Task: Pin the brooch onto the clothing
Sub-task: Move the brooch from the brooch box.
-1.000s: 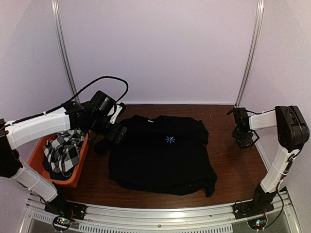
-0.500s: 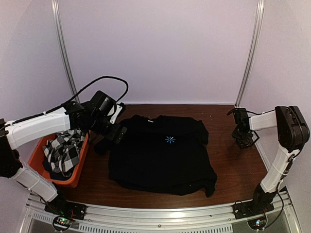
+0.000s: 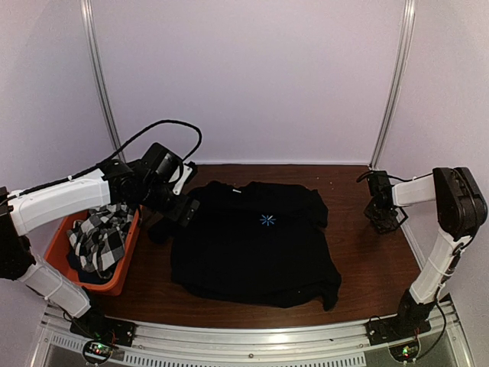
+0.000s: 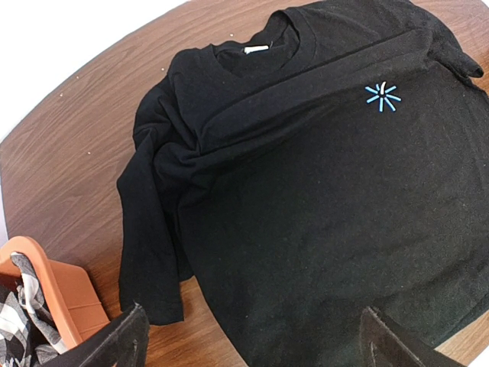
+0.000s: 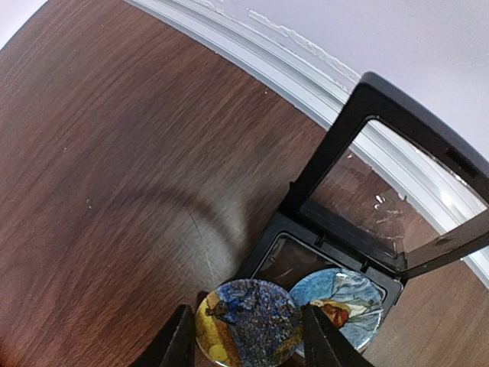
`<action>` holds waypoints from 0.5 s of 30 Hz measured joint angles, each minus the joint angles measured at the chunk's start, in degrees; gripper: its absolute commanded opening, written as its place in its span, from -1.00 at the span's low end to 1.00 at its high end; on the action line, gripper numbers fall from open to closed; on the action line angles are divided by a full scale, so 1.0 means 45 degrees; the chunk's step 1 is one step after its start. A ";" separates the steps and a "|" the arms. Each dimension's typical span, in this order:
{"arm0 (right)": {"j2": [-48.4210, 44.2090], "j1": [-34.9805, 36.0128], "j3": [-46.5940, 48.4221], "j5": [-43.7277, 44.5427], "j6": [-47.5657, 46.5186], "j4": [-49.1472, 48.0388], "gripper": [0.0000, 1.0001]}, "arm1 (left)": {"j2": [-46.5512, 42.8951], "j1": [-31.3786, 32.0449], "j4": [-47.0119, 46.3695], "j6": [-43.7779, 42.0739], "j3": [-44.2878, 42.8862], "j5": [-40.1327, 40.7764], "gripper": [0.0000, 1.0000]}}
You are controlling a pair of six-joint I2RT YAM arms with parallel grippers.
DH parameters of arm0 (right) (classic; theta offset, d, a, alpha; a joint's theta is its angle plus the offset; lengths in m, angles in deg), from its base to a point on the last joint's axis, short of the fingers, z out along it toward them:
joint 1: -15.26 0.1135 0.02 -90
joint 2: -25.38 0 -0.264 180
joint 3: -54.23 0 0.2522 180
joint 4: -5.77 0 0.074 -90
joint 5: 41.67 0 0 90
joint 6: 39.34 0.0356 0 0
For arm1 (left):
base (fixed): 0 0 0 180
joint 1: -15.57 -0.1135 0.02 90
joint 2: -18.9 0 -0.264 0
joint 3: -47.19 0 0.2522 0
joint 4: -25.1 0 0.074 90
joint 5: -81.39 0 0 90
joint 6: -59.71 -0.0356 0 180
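Top external view: the right gripper (image 3: 382, 215) has shifted very slightly since a second ago. The left arm and the black T-shirt (image 3: 256, 245) are as they were.

The T-shirt lies flat on the wooden table (image 3: 367, 267). Its long axis runs near to far, with the collar towards the back wall and the hem towards the arm bases. Its light-blue starburst print (image 3: 267, 220) faces up.

The left gripper (image 3: 179, 210) hovers at the T-shirt's bunched left sleeve with its fingers spread wide and nothing between them.

The right gripper works well to the right of the T-shirt, over an open black case (image 5: 367, 176) with its clear lid raised. A round dark-blue and yellow brooch (image 5: 248, 321) sits between the fingers, painted face up. Both fingers reach its rim, but whether they pinch it cannot be told. A second, paler blue brooch (image 5: 340, 302) lies in the case just beside it.
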 measured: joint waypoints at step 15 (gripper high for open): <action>-0.1617 0.0126 -0.0063 -0.0209 -0.0272 0.0204 0.03 | 0.0000 0.0000 0.0000 0.0000 0.0000 0.0005 0.95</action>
